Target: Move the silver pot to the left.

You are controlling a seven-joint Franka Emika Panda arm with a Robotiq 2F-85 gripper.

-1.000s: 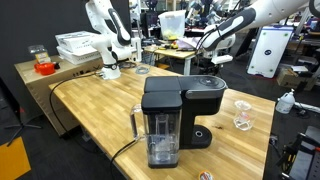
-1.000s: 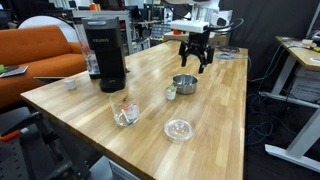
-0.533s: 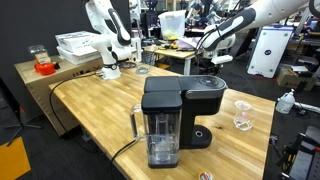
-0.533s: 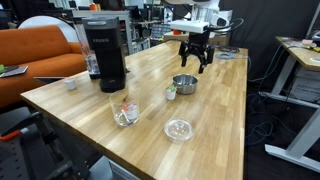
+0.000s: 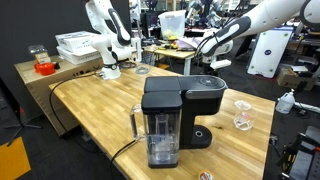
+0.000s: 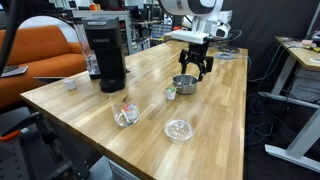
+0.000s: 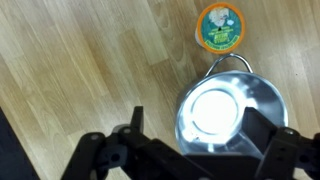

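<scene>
On the wooden surface [image 6: 228,118], well apart from the coffee machine [image 6: 104,52], the silver pot [image 6: 184,84] stands upright. Its wire handle [image 7: 228,62] lies folded toward a small cup [image 7: 220,25] with an orange-and-green lid. The cup sits just beside the pot, and whether they touch cannot be told.

The pincer [image 6: 197,73] hovers directly above the pot, released and holding nothing. In the wrist view the fingers [image 7: 258,130] are spread wide. One sits outside the pot wall on the bare wood side. The other appears to sit over the rim on the opposite side (depth is hard to read from this angle).

Judged step: descent for the grasp, with the move to the left not yet begun.

Hazards from this position:

1. Finger on rim. If the pincer descends off-centre, a fingertip is likely to strike the rim rather than straddle the wall, which would tip or skate the pot.
2. Slip. The polished metal wall probably offers little friction, so a shallow or light grip may let the pot rotate or drop during transfer.
3. Collision with the cup. A sideways push on the pot, or a drag instead of a lift, could knock the cup over.
4. Handle snag. The loose handle may catch a finger on closing.
</scene>
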